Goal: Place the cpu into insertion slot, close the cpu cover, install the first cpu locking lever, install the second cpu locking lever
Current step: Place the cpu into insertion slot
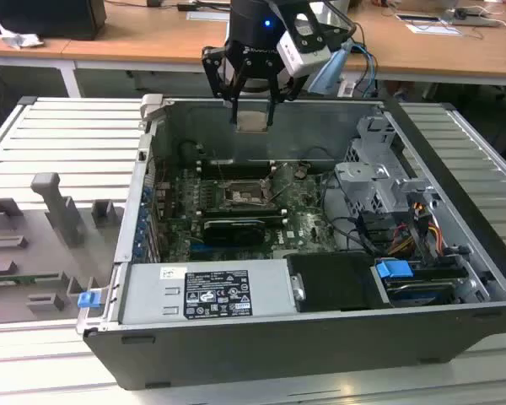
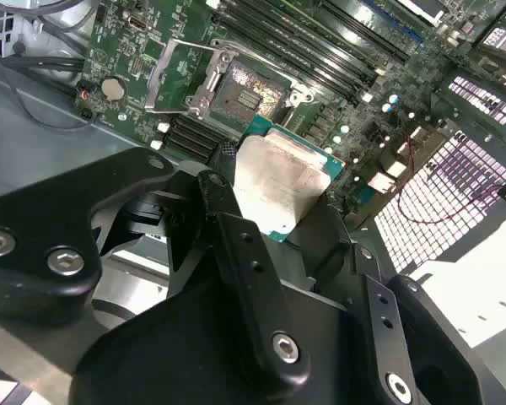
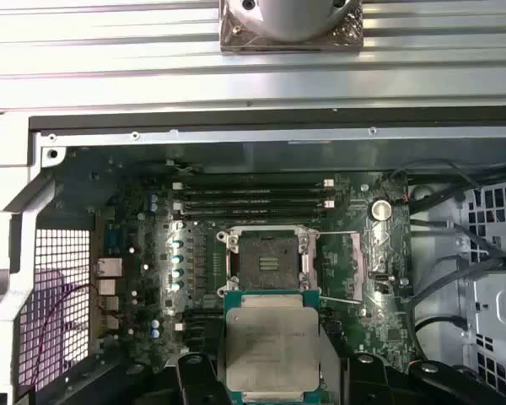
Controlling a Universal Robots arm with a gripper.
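I'm gripping the cpu in my hand, hovering over the uncovered slot; placing step, needing square alignment.

The cpu (a flat square chip, dull silver-tan face up, green at its edges) is hanging pinched in the gripper, raised well clear of the board. The insertion slot, a dark square inside a silvery rim, is lying bare, with the cpu cover — a thin silvery frame — standing swung open beside it.
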